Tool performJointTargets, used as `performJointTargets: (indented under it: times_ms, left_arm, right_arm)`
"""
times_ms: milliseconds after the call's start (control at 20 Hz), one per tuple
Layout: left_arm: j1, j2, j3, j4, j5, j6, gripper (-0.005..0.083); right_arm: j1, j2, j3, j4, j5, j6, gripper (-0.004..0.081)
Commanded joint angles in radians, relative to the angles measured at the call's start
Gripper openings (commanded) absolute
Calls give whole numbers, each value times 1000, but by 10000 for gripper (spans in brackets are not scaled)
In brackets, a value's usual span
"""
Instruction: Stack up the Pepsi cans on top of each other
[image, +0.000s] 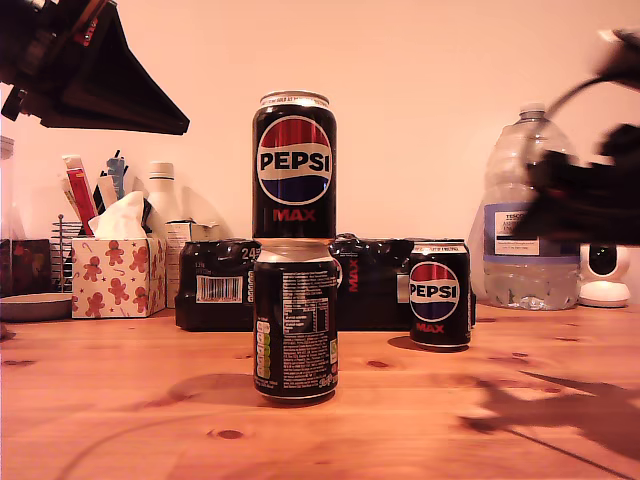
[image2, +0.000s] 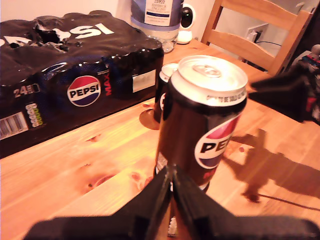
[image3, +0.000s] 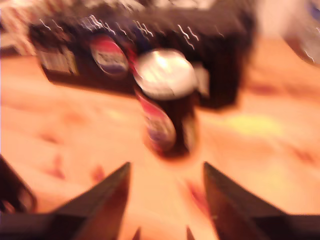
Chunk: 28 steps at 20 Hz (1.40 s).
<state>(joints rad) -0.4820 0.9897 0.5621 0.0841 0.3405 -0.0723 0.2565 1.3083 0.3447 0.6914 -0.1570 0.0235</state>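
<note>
exterior view – two pepsi cans (image: 294, 260) stacked, tissue box (image: 118, 275) holding tissues (image: 122, 218)

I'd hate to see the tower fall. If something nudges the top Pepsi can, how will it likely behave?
The top can would probably tip easily: it stands only on the lower can's narrow rim. Once over, its round body would likely roll. Its glossy wall looks slippery.

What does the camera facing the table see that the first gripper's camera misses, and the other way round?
Only the exterior view shows the tissue box and the bottom can of the stack.

Only the first wrist view shows the wooden chair.

Both show the top can, the third can, the multipack and the water bottle.
</note>
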Motion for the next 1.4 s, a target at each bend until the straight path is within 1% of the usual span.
performJointTargets:
  times_ms: [0, 100, 250, 350, 500, 750, 1000, 1250, 1350]
  left_arm:
    - [1, -3, -11, 10, -8, -4, -13]
    - [1, -3, -11, 10, -10, -6, -13]
    - [1, -3, -14, -2, -16, -8, -13]
    - [1, -3, -23, -7, -17, -7, -13]
    - [1, -3, -51, -2, -22, -8, -12]
    - [0, -3, -95, -6, -36, -34, -12]
    - [-11, -3, -100, -9, -36, -47, -13]
    - [-12, -3, -100, -13, -35, -59, -13]
    - [-12, -3, -100, -17, -34, -59, -13]
  right_arm:
    - [5, 79, 23, 103, -8, -5, 652]
    - [5, 163, 56, 188, -24, -5, 652]
    - [5, 285, 131, 241, -28, -2, 652]
    - [5, 360, 196, 243, -29, 3, 652]
    - [5, 446, 284, 242, -56, 4, 652]
    - [5, 565, 397, 238, -54, 7, 652]
    - [5, 658, 443, 235, -51, 6, 651]
    - [5, 690, 453, 237, -38, 2, 651]
    - [5, 694, 455, 215, -39, 4, 651]
